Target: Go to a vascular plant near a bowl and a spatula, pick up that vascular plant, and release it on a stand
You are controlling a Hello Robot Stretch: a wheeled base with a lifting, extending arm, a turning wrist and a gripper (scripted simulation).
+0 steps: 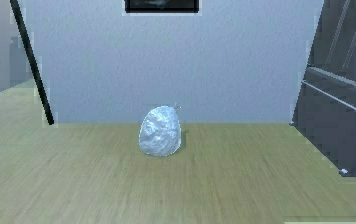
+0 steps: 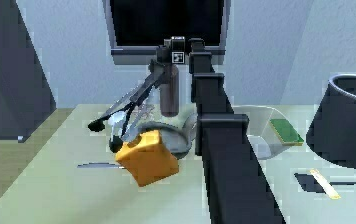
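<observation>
Across the arm side view's middle: arm, a dark square bar rising from the bottom edge toward the top centre. At its far end is a small white square with black marks. Left of this is the gripper, a dark body with two thin fingers slanting down to the left.
- Finger state: cannot be told.
- Load: cannot be told, since things lie on the tabletop at and behind the fingertips.

Just below the fingertips, left of the arm:
- Yellow-orange block, tilted. Whether it rests on the tabletop or hangs clear cannot be told.
- The plant cannot be made out for certain; whether the block is its pot cannot be told.
- Grey rounded thing, behind the block and against the arm.
- Thin grey sliver, lying flat on the tabletop left of the block.

Right of the arm:
- White bowl, partly hidden by the arm.
- Green flat piece, in the bowl.
- Dark rounded shade, at the right edge.
- Pale flat strip, at the lower right, too small to name.

Top centre is a dark panel on the wall; upper left, dark furniture.

Forward view:
- Centre: silvery-white lumpy thing on a wood-toned surface.
- Left: dark slanting bar.
- Top edge: dark frame.
- Right: dark cabinet.
</observation>
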